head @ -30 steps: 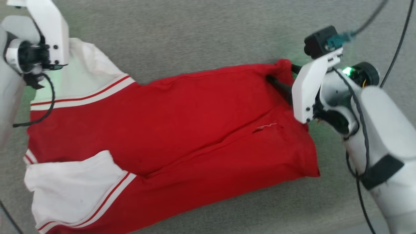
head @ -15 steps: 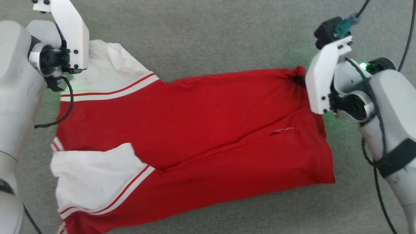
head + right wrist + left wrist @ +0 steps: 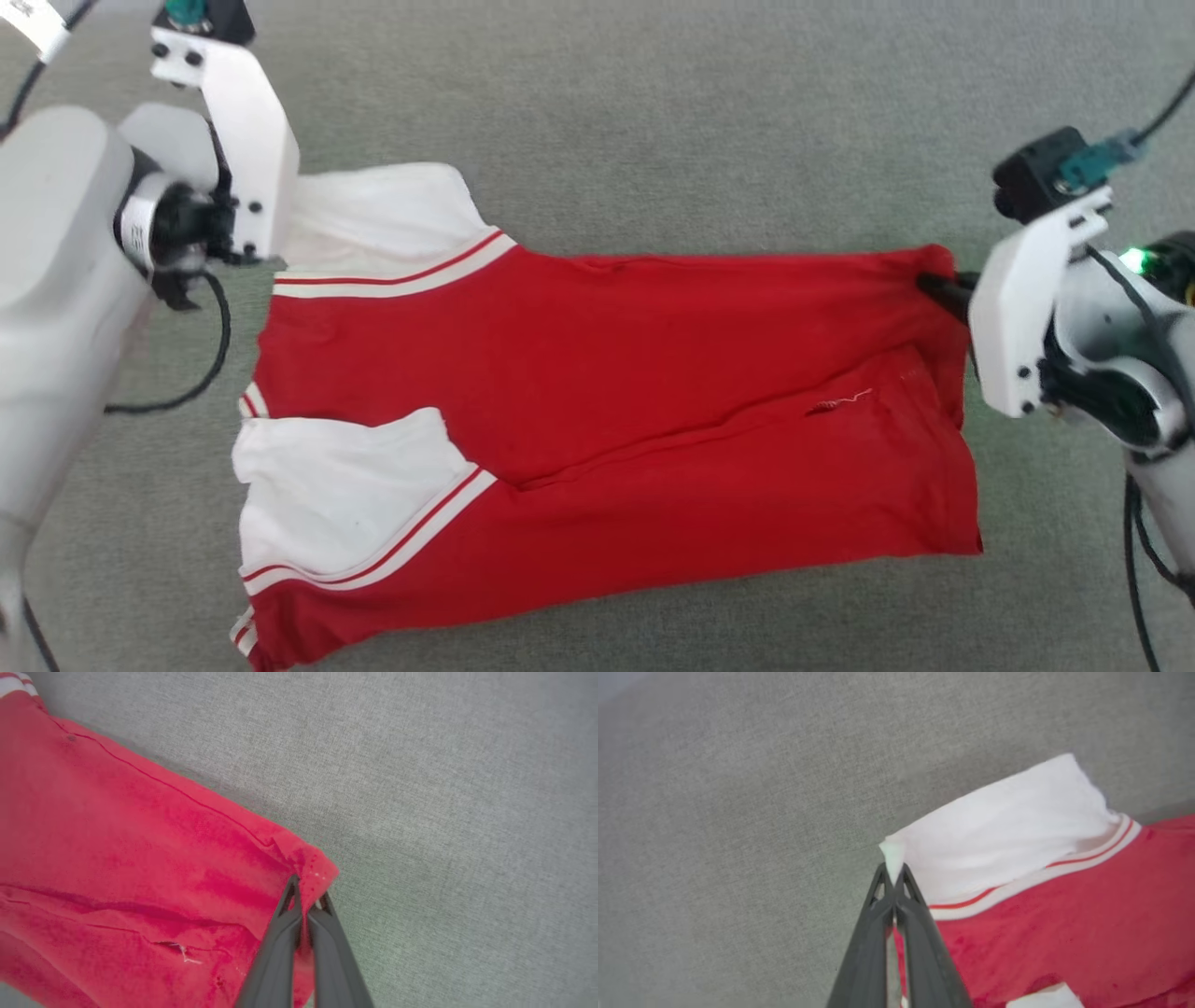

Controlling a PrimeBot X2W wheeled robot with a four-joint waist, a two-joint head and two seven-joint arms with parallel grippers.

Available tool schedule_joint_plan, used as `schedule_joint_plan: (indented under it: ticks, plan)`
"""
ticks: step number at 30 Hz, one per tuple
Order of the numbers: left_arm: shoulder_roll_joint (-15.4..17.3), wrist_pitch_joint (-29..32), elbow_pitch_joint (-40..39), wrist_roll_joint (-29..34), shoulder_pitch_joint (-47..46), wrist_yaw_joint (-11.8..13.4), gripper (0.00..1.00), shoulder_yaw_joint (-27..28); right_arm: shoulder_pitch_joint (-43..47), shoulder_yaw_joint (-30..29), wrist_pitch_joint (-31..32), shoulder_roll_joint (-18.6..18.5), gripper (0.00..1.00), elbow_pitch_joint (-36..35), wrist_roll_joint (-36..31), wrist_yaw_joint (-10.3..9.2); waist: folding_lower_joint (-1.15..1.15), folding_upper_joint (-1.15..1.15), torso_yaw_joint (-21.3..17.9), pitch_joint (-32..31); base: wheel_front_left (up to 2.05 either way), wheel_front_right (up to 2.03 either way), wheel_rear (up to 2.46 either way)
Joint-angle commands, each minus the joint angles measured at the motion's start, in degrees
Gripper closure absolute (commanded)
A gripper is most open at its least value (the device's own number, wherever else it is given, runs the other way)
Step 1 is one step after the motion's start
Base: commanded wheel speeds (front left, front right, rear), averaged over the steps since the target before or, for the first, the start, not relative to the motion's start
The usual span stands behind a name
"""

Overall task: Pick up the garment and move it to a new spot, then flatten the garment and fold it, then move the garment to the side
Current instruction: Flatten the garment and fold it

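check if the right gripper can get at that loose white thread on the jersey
Probably not yet: the right gripper is shut on a corner of the jersey. The thread lies bare and close by.

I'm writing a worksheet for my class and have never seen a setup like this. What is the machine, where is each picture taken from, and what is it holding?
It is a two-armed robot; each arm ends in a gripper with two long dark fingers. The overview picture comes from a camera on its head, looking down at a red shirt lying on a grey surface. The other two come from wrist cameras, looking along the fingers. The left gripper is shut on the corner of a white sleeve; the right gripper is shut on a red corner at the shirt's other end.
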Motion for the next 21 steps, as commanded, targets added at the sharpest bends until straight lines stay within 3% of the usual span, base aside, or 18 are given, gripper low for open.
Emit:
schedule_joint_plan:
  ticks: [1,15,18,21]
  plan:
    - [1.7,1.3,-3.7,-0.1,2.2,1.7,1.0,-0.2,2.1,-1.0,0.4,-0.8,1.0,-2.3,0.0,-0.02,0.0,0.0,1.1,-1.2,0.0,0.0,0.0]
    - [19.1,10.8,-47.3,-4.8,23.2,23.0,1.0,1.3,18.1,-6.7,5.7,-5.9,1.0,-18.3,2.8,-0.02,0.0,0.0,3.2,-3.2,0.0,0.0,0.0]
    - [20.7,10.8,-52.3,-5.9,27.1,26.2,1.0,1.1,21.1,-7.6,6.0,-5.6,1.0,-18.8,3.3,-0.02,0.0,0.0,3.3,-3.2,0.0,0.0,0.0]
    - [21.1,10.4,-53.8,-6.7,29.7,27.4,1.0,0.7,22.7,-8.3,6.0,-4.9,1.0,-18.2,3.3,-0.02,0.0,0.0,3.4,-3.2,0.0,0.0,0.0]
